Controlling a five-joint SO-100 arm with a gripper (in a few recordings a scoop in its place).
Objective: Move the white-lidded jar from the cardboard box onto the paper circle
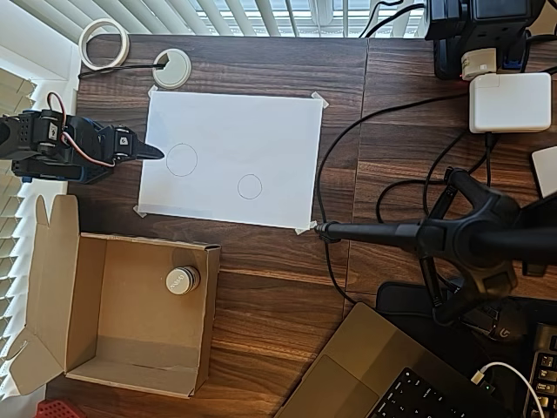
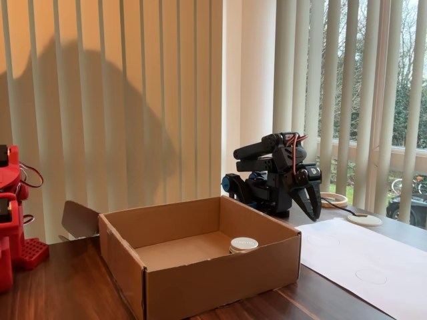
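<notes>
White-lidded jar (image 1: 183, 280) sits inside the cardboard box (image 1: 96, 344), well apart from the claw (image 1: 150, 151), not picked up yet. Claw pinched closed, holding nothing, hanging by the white sheet's edge. Paper circle (image 1: 250, 186) bare, farther along the sheet. Whole job left: reach, grab, lift, carry, put down.

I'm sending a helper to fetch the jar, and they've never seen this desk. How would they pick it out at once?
Find the open cardboard box at the desk's lower left in the overhead view. Inside, in the corner nearest the taped white sheet, sits the white-lidded jar. It is small, squat and standing alone in the box, unlike the flat white grommet set into the desktop.
</notes>
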